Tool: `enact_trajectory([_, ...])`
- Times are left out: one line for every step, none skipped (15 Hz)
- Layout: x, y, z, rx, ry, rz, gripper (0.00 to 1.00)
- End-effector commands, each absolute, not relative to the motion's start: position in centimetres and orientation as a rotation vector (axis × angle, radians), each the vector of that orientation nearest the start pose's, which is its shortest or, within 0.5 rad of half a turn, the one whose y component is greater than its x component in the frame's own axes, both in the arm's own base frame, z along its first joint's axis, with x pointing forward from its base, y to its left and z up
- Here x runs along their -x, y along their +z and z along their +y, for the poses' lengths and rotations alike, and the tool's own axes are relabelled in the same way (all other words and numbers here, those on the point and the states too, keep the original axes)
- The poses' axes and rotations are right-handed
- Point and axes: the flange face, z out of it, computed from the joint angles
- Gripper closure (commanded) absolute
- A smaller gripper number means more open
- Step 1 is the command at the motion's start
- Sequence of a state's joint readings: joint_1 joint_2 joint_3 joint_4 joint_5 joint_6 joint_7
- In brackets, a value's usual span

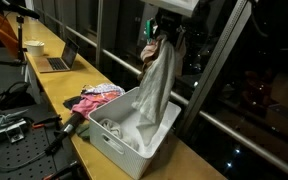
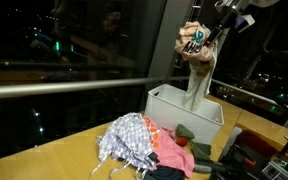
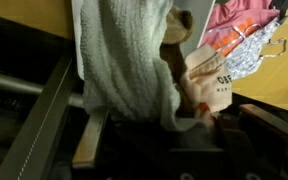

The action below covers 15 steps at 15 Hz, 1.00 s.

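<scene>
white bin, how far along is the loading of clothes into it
Done: some pale cloth seems to lie in the white bin already. In hand: the end effector is shut on a grey towel that hangs down into the bin, not yet released. Left: a pile of clothes lies on the table beside the bin.
</scene>
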<state>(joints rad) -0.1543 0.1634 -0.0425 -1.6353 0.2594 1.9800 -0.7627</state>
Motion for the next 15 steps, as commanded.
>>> enact_trajectory([-59.6, 47.7, -12.5, 2.891, -0.332, -0.652, 1.00])
enact_trajectory([-58.9, 45.4, -12.7, 2.891, -0.291, -0.638, 1.00])
enact_trajectory([-58.0, 43.0, -12.5, 2.888, -0.249, -0.636, 1.00])
enact_trajectory([-57.3, 41.0, -12.3, 2.884, -0.214, -0.635, 1.00])
enact_trajectory([-56.8, 39.1, -11.8, 2.879, -0.183, -0.637, 1.00])
enact_trajectory([-56.3, 37.7, -11.5, 2.874, -0.161, -0.636, 1.00])
enact_trajectory([-56.1, 36.6, -11.1, 2.870, -0.142, -0.636, 1.00])
enact_trajectory([-55.9, 35.8, -10.7, 2.869, -0.130, -0.636, 1.00])
enact_trajectory([-55.8, 35.3, -10.4, 2.867, -0.121, -0.640, 1.00])
enact_trajectory([-55.9, 35.0, -10.0, 2.867, -0.119, -0.647, 1.00])
enact_trajectory([-56.0, 34.9, -9.6, 2.865, -0.115, -0.653, 1.00])
enact_trajectory([-56.2, 34.8, -9.2, 2.866, -0.115, -0.663, 1.00])
enact_trajectory([-56.2, 34.8, -8.8, 2.865, -0.113, -0.673, 1.00])
enact_trajectory([-56.3, 34.7, -8.3, 2.863, -0.110, -0.684, 1.00])
enact_trajectory([-56.4, 34.6, -8.0, 2.861, -0.107, -0.692, 1.00])
